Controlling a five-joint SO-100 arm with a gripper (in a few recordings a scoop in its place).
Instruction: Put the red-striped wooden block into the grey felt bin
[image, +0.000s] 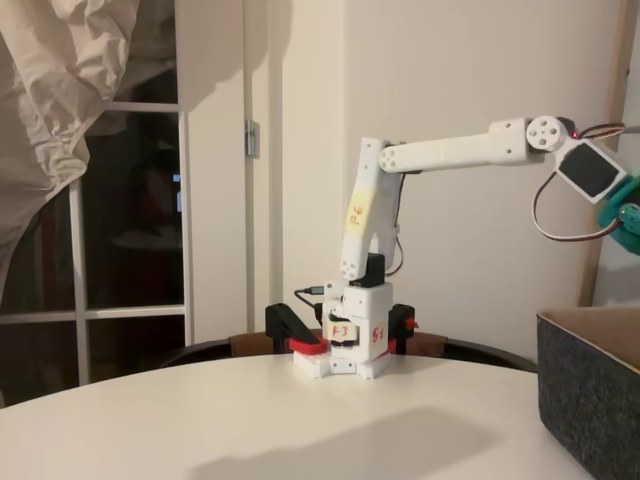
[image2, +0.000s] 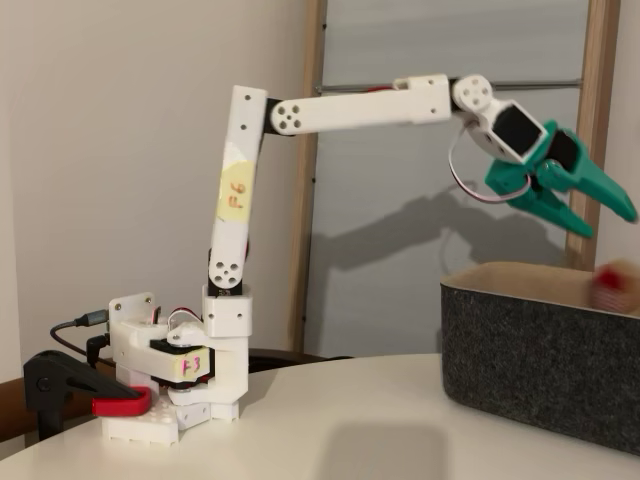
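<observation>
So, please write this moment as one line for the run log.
arm: stretched over grey felt bin | gripper: open, holds nothing, above bin | red-striped wooden block: blurred, at bin's rim, apart from gripper
</observation>
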